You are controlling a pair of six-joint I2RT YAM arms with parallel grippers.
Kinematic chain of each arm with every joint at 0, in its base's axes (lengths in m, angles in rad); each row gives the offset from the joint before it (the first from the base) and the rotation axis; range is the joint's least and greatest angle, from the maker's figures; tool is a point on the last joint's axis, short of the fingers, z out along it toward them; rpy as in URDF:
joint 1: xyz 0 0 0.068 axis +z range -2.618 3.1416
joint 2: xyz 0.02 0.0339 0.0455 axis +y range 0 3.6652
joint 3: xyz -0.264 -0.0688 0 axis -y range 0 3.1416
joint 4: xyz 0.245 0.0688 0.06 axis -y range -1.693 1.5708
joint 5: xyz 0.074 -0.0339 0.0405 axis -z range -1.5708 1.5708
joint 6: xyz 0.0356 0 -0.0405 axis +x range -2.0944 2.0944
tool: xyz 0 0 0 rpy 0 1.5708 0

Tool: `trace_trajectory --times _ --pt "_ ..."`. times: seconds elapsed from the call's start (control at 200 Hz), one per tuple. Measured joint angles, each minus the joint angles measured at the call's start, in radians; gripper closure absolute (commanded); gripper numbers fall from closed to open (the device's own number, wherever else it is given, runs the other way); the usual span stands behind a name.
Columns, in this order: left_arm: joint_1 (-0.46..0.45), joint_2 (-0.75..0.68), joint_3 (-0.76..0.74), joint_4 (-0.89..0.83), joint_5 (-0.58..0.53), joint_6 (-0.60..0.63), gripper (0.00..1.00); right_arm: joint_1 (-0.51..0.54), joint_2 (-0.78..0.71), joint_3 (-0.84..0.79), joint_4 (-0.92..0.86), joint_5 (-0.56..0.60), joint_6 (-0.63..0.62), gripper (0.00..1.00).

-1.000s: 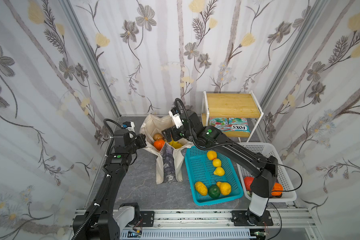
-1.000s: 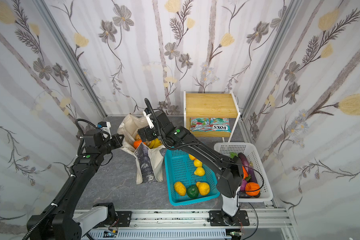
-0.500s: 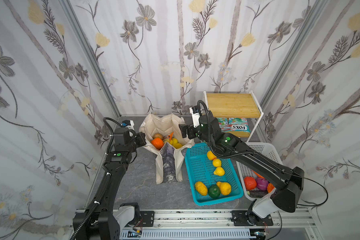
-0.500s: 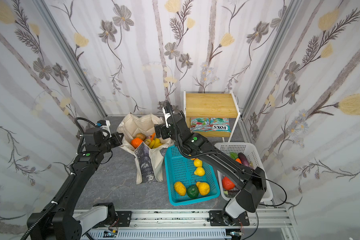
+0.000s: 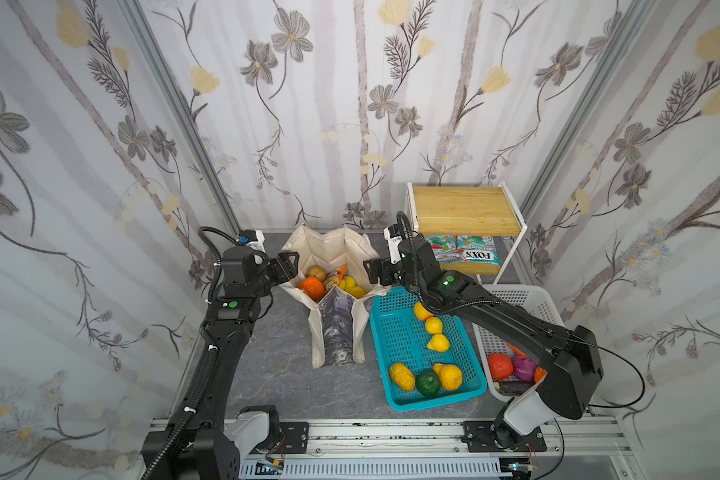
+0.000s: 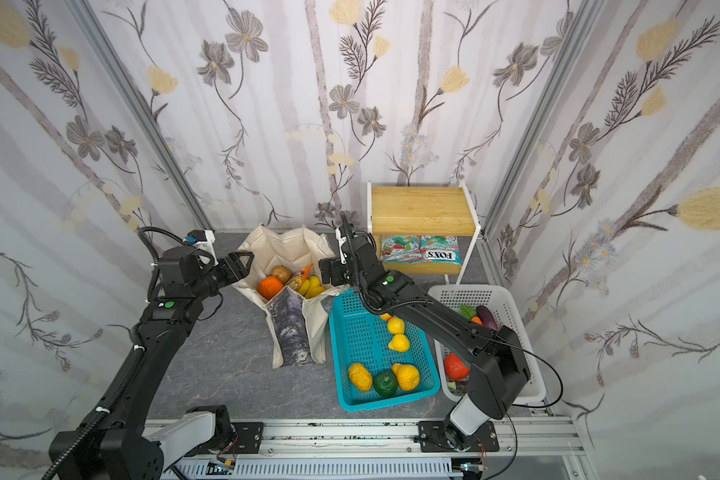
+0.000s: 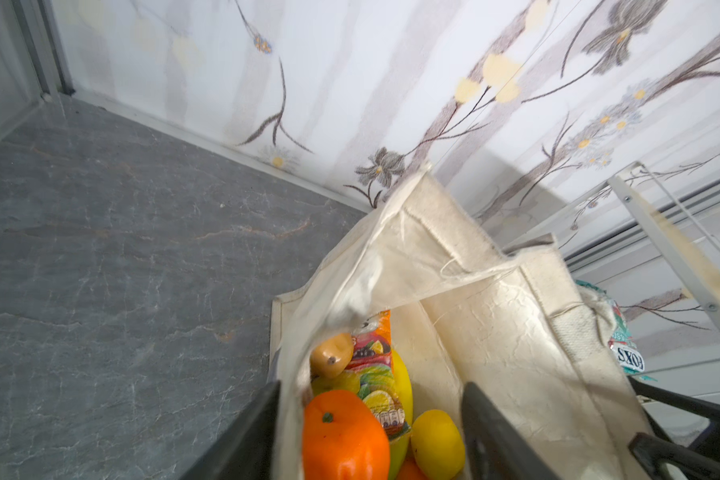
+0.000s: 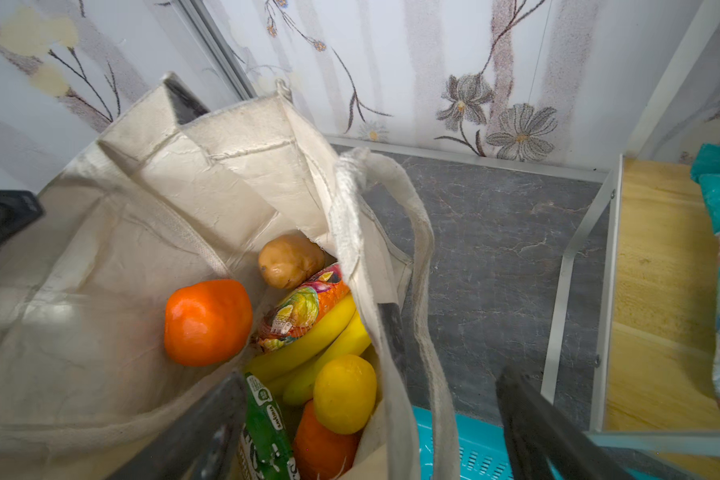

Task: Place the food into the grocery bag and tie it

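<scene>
Three floral-papered walls (image 5: pixel 350 104), grey marbled tabletop (image 5: pixel 283 353) beneath the grocery bag (image 5: pixel 337 249).

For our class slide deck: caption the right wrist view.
Open right gripper straddling the tote rim; orange, bananas, snack packet inside.

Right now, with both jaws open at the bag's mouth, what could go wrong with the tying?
The rim of the grocery bag lies loose between the open left jaws, so the wall may slump inward.
The strap handle hangs between the open right jaws beside the bag wall; closing might pinch both.
The snack packet sticks up beside the orange and could block the knot.
</scene>
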Motion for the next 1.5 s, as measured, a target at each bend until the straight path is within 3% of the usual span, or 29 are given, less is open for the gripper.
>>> trace_trajectory --times 0.135,0.275,0.39,0.54,0.704,0.819,1.049,1.249,1.314,1.499 --pt "-0.012 -0.017 0.087 -0.016 -0.108 0.011 0.0 -0.003 0.012 -0.001 0.005 -0.031 0.018 0.09" --pt "-0.146 0.041 0.217 -0.084 -0.278 0.084 0.0 -0.002 0.014 -0.01 0.022 -0.039 0.021 0.09" --pt "-0.203 0.056 0.259 -0.15 -0.34 0.104 0.0 -0.002 0.014 -0.021 0.03 -0.039 0.026 0.09" --pt "-0.205 0.073 0.278 -0.21 -0.418 0.126 0.12 -0.002 0.026 -0.027 0.031 -0.039 0.027 0.11" --pt "-0.109 0.14 0.267 -0.292 -0.391 0.119 0.3 -0.003 0.042 -0.027 0.031 -0.039 0.027 0.11" --pt "-0.061 0.145 0.248 -0.342 -0.321 0.119 0.47 -0.003 0.046 -0.03 0.031 -0.038 0.027 0.11" --pt "-0.042 0.152 0.219 -0.361 -0.219 0.113 0.59 -0.003 0.057 -0.032 0.031 -0.039 0.035 0.11" --pt "-0.042 0.158 0.215 -0.369 -0.203 0.103 0.52 -0.003 0.066 -0.032 0.032 -0.039 0.045 0.11" --pt "-0.046 0.153 0.215 -0.369 -0.217 0.103 0.45 -0.003 0.07 -0.032 0.037 -0.039 0.046 0.11" --pt "-0.056 0.062 0.241 -0.375 -0.267 0.095 0.45 -0.003 0.085 -0.032 0.038 -0.043 0.053 0.12"
